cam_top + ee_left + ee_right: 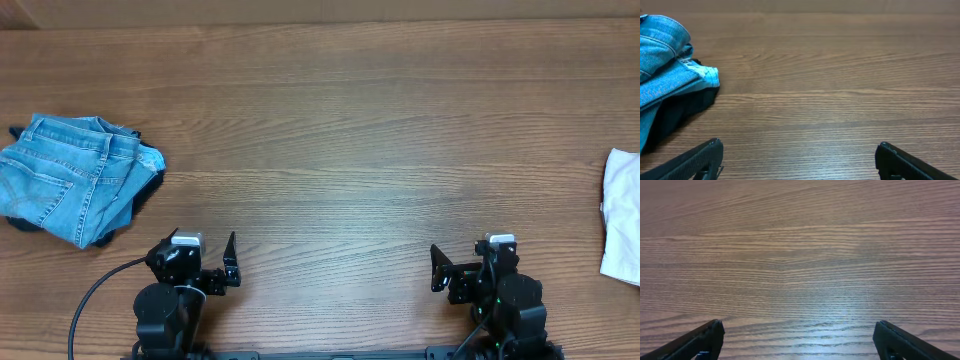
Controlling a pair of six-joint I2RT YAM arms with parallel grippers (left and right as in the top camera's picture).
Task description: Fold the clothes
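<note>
no readable text, no labels, no brands, no numbers on anything in view

It reads as a robotics lab bench, not a home: a broad wood-grain tabletop [350, 120] fills each view, two black robot arms sit at its near edge with the left pincer [799, 146] and right pincer [799, 326] aimed across it, and a black cable [95, 290] trails off the left one.
</note>
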